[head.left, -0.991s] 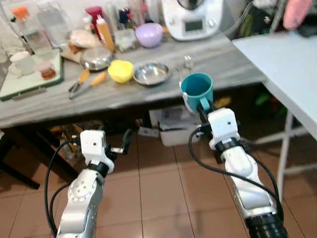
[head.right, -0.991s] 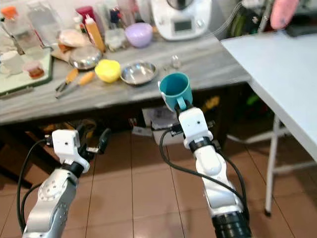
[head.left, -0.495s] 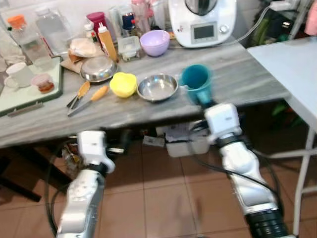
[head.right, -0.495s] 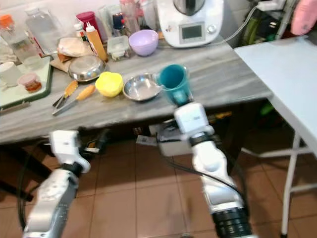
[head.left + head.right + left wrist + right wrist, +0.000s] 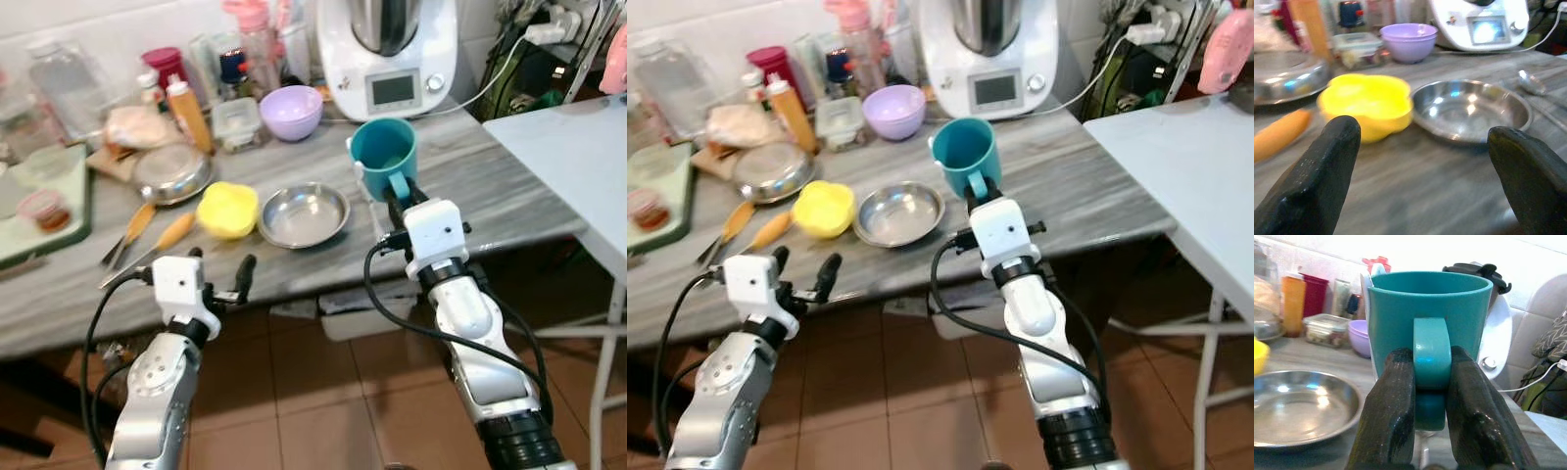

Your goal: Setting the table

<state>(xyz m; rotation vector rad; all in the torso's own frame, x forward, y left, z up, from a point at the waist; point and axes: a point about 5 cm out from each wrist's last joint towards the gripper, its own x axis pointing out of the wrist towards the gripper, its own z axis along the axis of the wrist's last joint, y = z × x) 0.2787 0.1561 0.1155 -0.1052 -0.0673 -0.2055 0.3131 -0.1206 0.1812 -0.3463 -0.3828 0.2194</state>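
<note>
1. The right claw (image 5: pixel 972 186) stays clamped on the handle of the upright teal plastic mug (image 5: pixel 964 155), now carried higher above the grey marble-look bench (image 5: pixel 1087 186).
2. The left claw (image 5: pixel 217 277) hangs wide open, empty (near the bench's edge).
3. Judging by this, the mug still needs placing.

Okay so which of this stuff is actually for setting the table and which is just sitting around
For the job:
- teal mug, held upright by its handle in the right gripper
- steel plate
- yellow bowl
- purple bowl

Lying about:
- food processor
- orange sauce bottle
- lidded container
</note>
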